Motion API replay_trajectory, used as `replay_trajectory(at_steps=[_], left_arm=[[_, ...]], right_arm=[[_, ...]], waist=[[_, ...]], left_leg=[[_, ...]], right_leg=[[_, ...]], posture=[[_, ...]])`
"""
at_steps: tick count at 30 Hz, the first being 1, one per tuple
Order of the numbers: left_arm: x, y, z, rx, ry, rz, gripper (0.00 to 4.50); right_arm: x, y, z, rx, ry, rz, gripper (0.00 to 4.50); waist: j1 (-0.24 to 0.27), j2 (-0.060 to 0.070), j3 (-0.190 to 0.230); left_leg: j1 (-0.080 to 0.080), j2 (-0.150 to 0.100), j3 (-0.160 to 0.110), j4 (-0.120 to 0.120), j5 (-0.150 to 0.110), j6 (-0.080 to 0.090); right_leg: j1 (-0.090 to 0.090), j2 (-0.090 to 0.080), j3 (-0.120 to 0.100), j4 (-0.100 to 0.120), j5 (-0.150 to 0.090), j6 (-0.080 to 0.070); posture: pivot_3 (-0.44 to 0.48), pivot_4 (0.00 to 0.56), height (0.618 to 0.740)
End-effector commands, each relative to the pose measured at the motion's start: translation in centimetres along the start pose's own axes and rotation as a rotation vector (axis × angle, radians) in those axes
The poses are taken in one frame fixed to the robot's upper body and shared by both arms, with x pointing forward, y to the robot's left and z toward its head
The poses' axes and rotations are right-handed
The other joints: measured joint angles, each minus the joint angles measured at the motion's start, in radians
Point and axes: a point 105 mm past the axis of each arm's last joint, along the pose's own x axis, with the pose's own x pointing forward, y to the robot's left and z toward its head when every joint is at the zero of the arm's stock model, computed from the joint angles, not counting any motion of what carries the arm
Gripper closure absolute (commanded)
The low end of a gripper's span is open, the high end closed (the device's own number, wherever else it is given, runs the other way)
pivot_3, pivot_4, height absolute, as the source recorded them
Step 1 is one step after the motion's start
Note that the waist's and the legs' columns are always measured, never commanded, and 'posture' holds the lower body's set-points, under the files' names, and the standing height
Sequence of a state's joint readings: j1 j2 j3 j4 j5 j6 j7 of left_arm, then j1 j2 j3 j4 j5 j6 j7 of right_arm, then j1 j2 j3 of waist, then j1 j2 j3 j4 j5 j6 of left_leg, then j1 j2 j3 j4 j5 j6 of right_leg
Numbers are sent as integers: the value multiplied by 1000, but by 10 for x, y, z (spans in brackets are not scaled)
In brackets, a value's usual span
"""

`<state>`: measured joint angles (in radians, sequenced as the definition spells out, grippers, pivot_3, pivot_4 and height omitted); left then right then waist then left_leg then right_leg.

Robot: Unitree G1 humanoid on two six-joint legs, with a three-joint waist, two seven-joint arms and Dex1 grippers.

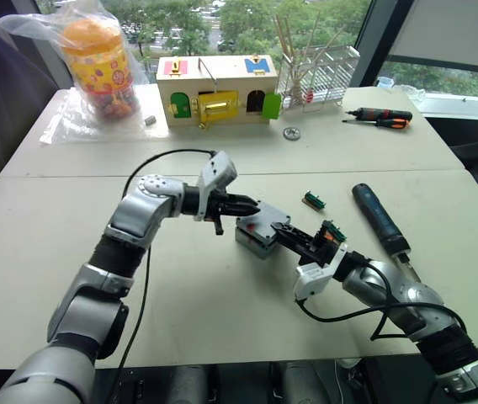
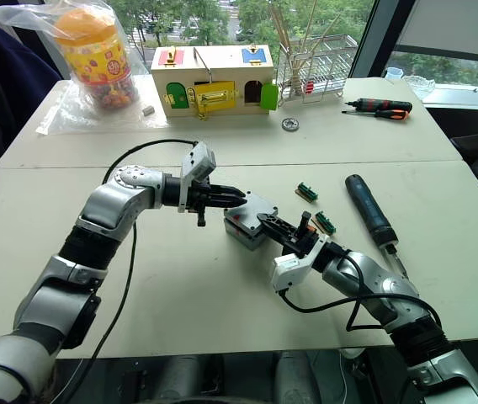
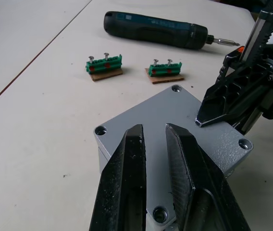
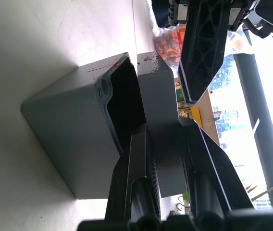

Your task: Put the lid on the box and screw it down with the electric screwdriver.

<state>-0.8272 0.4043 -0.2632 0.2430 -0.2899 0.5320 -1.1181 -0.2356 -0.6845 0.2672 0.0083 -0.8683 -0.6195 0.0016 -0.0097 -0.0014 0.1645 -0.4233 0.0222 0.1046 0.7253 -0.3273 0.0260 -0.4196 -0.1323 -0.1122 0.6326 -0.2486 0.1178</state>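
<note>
The lid (image 3: 175, 115) is pinched by the right gripper (image 1: 285, 233), tilted over the box (image 4: 74, 139). The left gripper (image 1: 252, 205) is held above it, fingers slightly spread.

Left end effector (image 3: 155, 139) over lid (image 3: 175, 115) (fingers slightly apart)

Two pale tables (image 1: 71, 278) pushed together — daylit windows (image 1: 222, 21) behind.

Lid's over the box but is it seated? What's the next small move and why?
Probably not seated. In the right wrist view the lid sits tilted, with a dark gap showing above the box rim, and the right gripper grips the lid's edge. The left gripper hovers over the lid top. I'd ease the lid down flat until the corner holes line up, before fetching the electric screwdriver.
</note>
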Motion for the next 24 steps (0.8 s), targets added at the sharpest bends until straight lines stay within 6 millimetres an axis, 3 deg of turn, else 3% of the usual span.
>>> replay_trajectory(at_steps=[1,8,24], left_arm=[[1,-2,6,35,-16,-10,3807],[-4,4,23,-14,-100,-1,3807],[-1,-1,14,-5,-64,-14,3807]], right_arm=[[-4,12,2,3,-3,46,4373],[-3,-1,3,-53,2,-18,4373],[-3,6,4,-62,-5,20,4373]], waist=[[0,0,0],[1,0,0],[1,0,0]], left_leg=[[0,0,0,0,0,0],[0,0,0,0,0,0],[0,0,0,0,0,0]], right_leg=[[0,0,0,0,0,0],[0,0,0,0,0,0],[0,0,0,0,0,0]], posture=[[0,150,711],[0,150,711],[0,150,711]])
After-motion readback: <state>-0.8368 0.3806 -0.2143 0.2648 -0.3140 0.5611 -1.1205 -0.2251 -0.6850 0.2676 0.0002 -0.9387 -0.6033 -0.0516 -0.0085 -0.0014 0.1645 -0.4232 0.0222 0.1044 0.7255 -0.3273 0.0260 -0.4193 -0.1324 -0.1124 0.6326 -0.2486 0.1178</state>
